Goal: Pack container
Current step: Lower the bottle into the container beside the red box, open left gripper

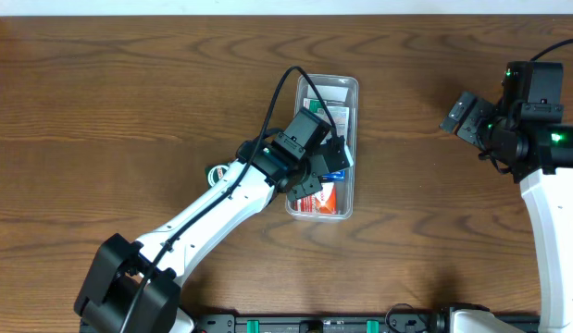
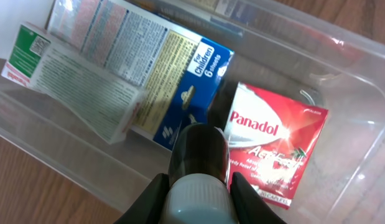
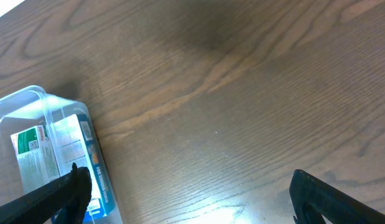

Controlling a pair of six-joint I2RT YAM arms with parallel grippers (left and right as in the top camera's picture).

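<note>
The clear plastic container (image 1: 353, 111) lies at the table's middle; it also shows in the left wrist view (image 2: 347, 81) and the right wrist view (image 3: 30, 99). It holds a red Panadol box (image 2: 276, 146), a blue and white box (image 2: 155, 68) and a green and white box (image 2: 68, 81). My left gripper (image 2: 198, 183) is shut on a dark brown bottle with a pale cap (image 2: 198, 155) and holds it inside the container beside the Panadol box. In the overhead view the left gripper (image 1: 311, 185) is over the container's near half. My right gripper (image 1: 464, 115) is open and empty (image 3: 189, 199), off to the right.
A small round green and white object (image 1: 215, 172) lies on the table beside the left arm. Bare wooden table (image 1: 425, 203) separates the container from the right arm. The right arm's white body (image 1: 554, 213) stands at the right edge.
</note>
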